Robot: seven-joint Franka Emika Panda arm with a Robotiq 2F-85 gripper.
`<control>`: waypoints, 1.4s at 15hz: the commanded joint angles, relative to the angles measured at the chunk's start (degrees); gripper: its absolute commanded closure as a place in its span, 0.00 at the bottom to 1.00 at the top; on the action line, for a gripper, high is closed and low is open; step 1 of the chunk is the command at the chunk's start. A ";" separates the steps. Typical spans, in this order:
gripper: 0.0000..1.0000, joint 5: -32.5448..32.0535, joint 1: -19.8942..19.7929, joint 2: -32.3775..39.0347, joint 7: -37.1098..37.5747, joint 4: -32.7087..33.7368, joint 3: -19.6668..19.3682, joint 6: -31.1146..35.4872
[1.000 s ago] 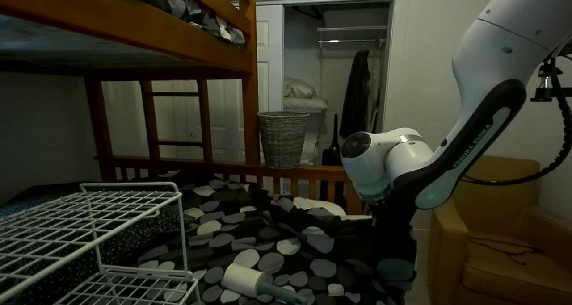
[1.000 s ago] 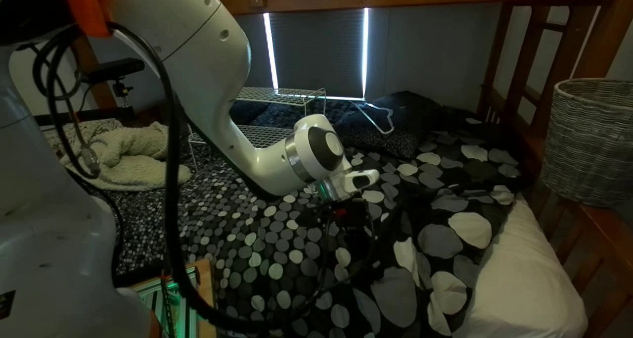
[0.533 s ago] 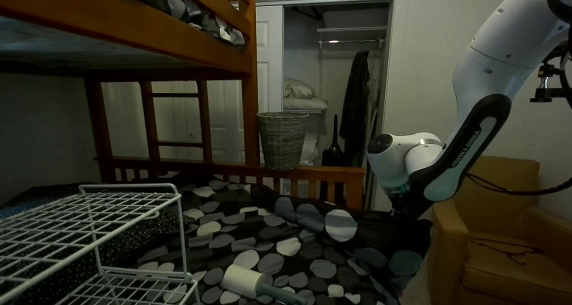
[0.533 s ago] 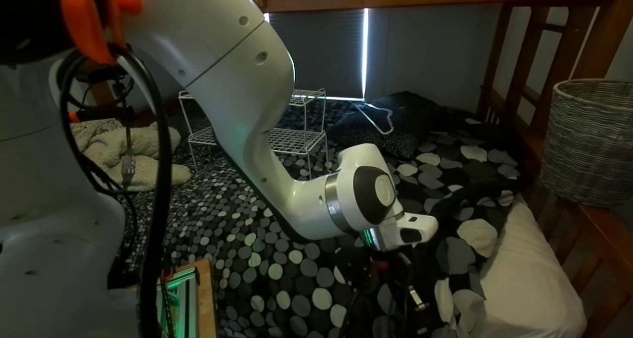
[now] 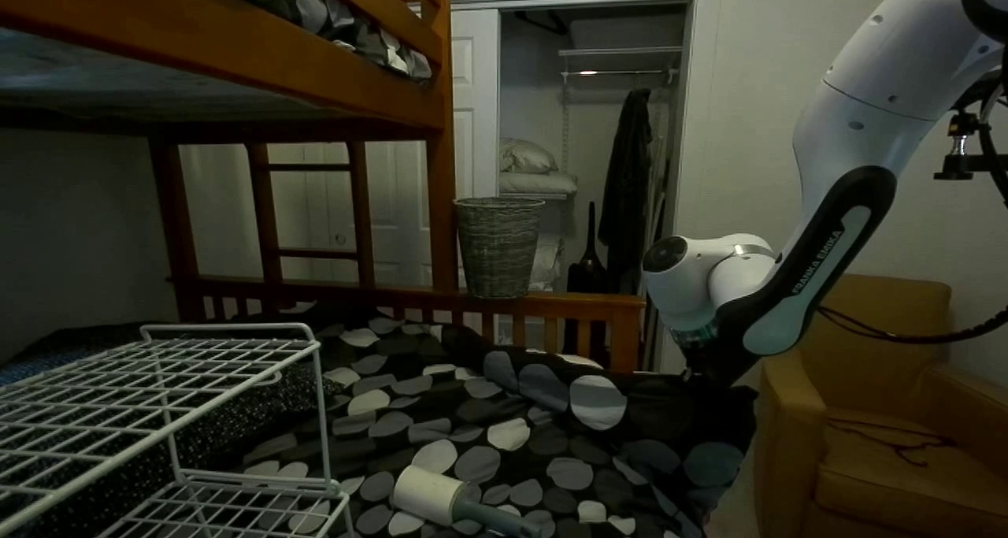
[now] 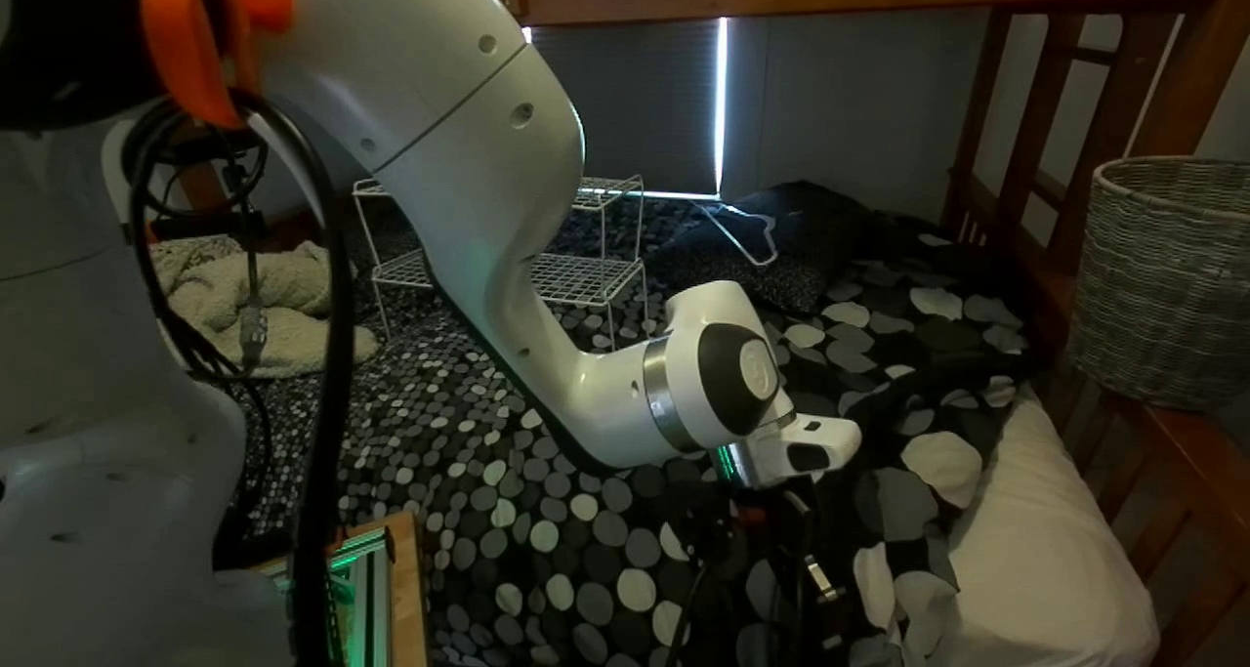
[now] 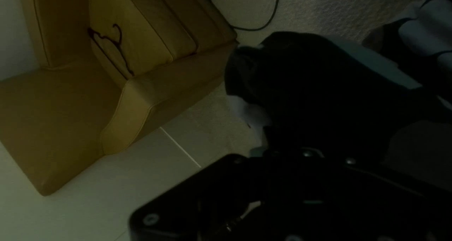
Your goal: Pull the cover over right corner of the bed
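White wire rack (image 5: pixel 169 428) nearest, then lint roller (image 5: pixel 453 500) lying on the cover (image 5: pixel 512 435). Cover's spread over the lower bunk of the bed (image 5: pixel 315 69), bunched up at the gripper (image 7: pixel 289 154) near the corner. Jaws too dark to resolve in wrist view, but the cover shifted outward with the arm (image 5: pixel 827 246) over the last second, so I read them as clamped on it. Result: less white bedding (image 6: pixel 1045 550) showing, though a strip along the footboard (image 5: pixel 579 306) is still bare. Since half a second ago arm's kept moving, eased back a touch. My read: drag isn't finished, corner not done; probably needs more travel over it and down before letting go. Farther back: basket (image 5: pixel 500 246) standing on the footboard rail.
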 commanded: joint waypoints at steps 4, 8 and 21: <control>0.99 -6.77 -1.26 10.72 18.77 10.47 -2.52 -1.78; 0.99 -9.36 -2.19 16.64 28.28 15.99 -3.84 2.30; 0.97 -24.65 -7.89 23.24 41.92 26.71 -10.58 26.10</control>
